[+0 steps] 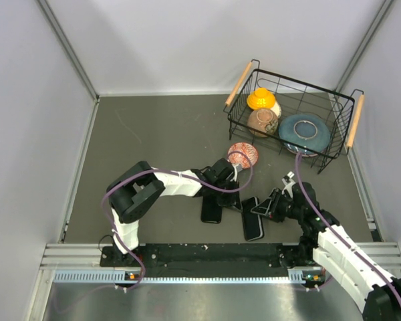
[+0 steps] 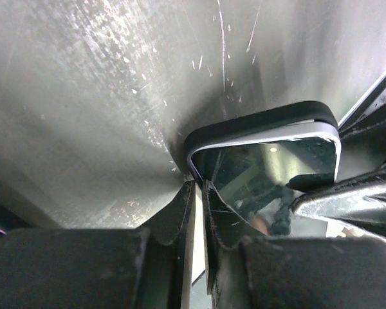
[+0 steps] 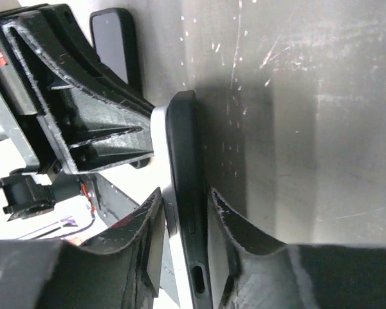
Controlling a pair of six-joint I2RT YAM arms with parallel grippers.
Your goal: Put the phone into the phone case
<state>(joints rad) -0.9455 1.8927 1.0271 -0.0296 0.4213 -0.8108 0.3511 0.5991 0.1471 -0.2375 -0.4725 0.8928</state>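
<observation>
A black phone case (image 1: 252, 219) lies on the grey table, front centre, with the white-edged phone (image 2: 276, 161) seated in it. In the left wrist view the case rim (image 2: 257, 122) wraps the phone's far end. My left gripper (image 1: 239, 199) (image 2: 198, 183) is closed to a thin gap, pinching the far corner of the case. My right gripper (image 1: 262, 208) (image 3: 186, 193) straddles the case (image 3: 183, 141) edge-on and is closing on it, with the phone's silver side (image 3: 159, 129) against one finger. The right fingers (image 2: 347, 193) show beside the screen.
A second flat black item (image 1: 212, 211) (image 3: 116, 45) lies just left of the case. A red-patterned bowl (image 1: 242, 154) stands behind the left gripper. A black wire basket (image 1: 301, 81) at the back right holds an orange item (image 1: 260, 99), a brown bowl (image 1: 262, 122) and a blue plate (image 1: 304, 132).
</observation>
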